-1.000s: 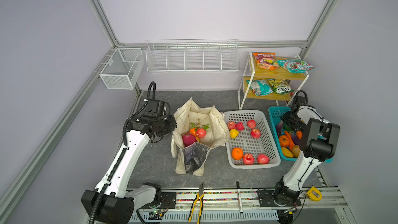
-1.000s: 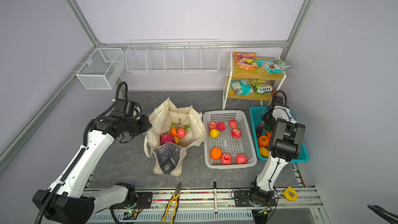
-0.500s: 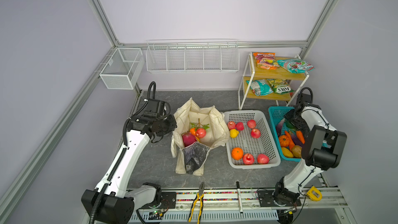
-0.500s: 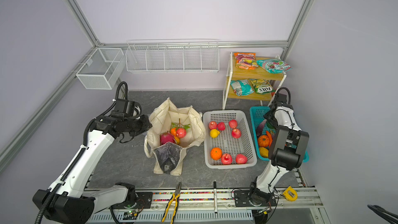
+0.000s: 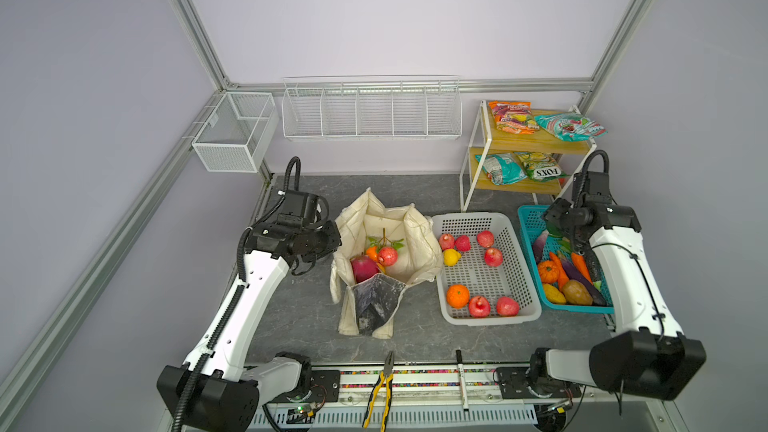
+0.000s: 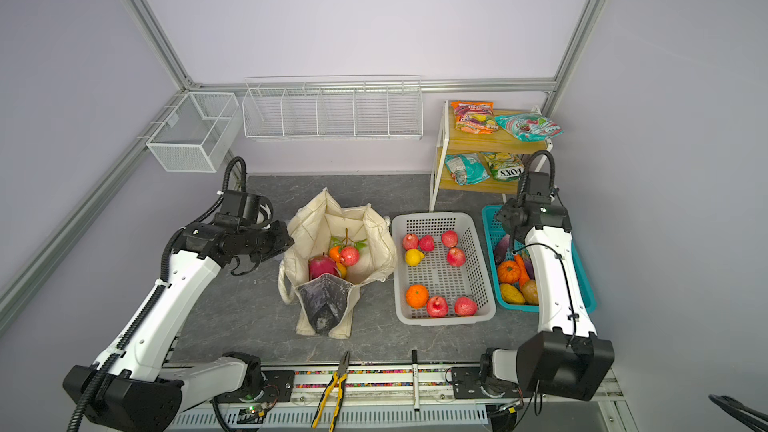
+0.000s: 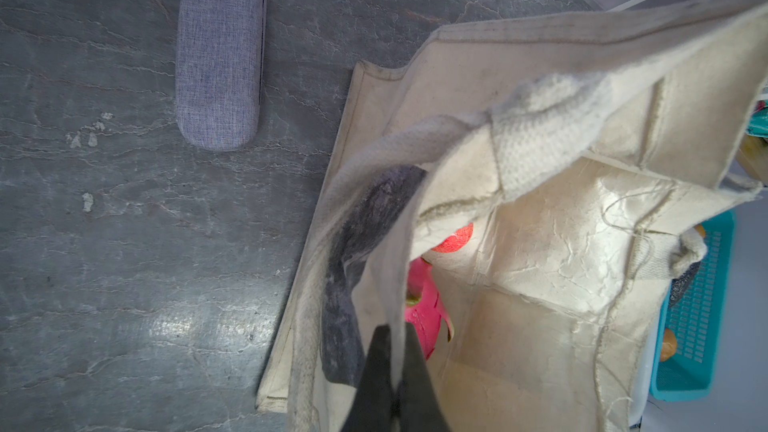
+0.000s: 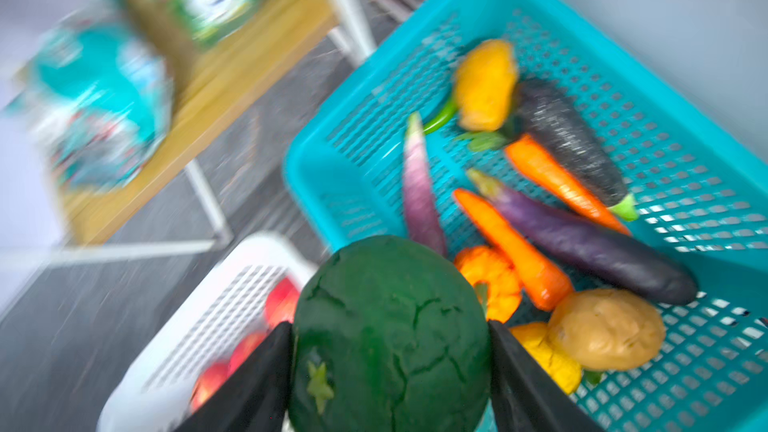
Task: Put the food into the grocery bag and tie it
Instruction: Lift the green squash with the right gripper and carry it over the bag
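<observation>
Pinching the grocery bag (image 5: 415, 234) by the cream rim at its 9 o'clock side, the left gripper (image 7: 392, 336) has its fingers closed tight on the fabric. The bag stands mid-table with a dragon fruit (image 5: 363, 268) and small red and orange fruit (image 5: 387, 255) inside. At its 3 o'clock sits the white basket (image 5: 469, 216), then the teal basket (image 5: 528, 218). Over the teal basket's 12 o'clock end, the right gripper (image 8: 390, 328) has its fingers spread wide, clamped on both sides of a dark green round squash (image 8: 386, 280).
</observation>
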### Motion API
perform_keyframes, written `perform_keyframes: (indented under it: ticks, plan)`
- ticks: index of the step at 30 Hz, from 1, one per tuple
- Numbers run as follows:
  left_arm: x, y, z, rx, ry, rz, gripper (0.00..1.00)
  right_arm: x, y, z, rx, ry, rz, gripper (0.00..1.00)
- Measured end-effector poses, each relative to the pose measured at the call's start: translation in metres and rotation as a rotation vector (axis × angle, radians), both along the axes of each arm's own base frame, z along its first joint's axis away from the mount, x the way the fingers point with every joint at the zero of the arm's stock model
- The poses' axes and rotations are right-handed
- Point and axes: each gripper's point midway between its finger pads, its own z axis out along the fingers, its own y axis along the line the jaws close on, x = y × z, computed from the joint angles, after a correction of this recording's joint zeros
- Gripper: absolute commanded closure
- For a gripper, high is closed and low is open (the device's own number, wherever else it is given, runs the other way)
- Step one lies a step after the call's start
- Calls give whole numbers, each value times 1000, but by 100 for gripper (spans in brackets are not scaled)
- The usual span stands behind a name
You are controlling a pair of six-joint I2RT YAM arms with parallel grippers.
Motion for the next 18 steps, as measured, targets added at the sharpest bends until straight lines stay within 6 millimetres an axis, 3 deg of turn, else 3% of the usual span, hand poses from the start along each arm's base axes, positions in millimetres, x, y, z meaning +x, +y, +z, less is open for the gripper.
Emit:
perform_keyframes:
  ticks: [6,14,18]
  plan:
    - [0,0,0,-3,0,2,100,-16,87,28,45,-52,257,28]
    - [0,0,-1,1,3,2,100,-33,252,51,144,-49,716,28]
    - [-1,1,0,3,-1,1,100,-46,334,54,153,-33,955,28]
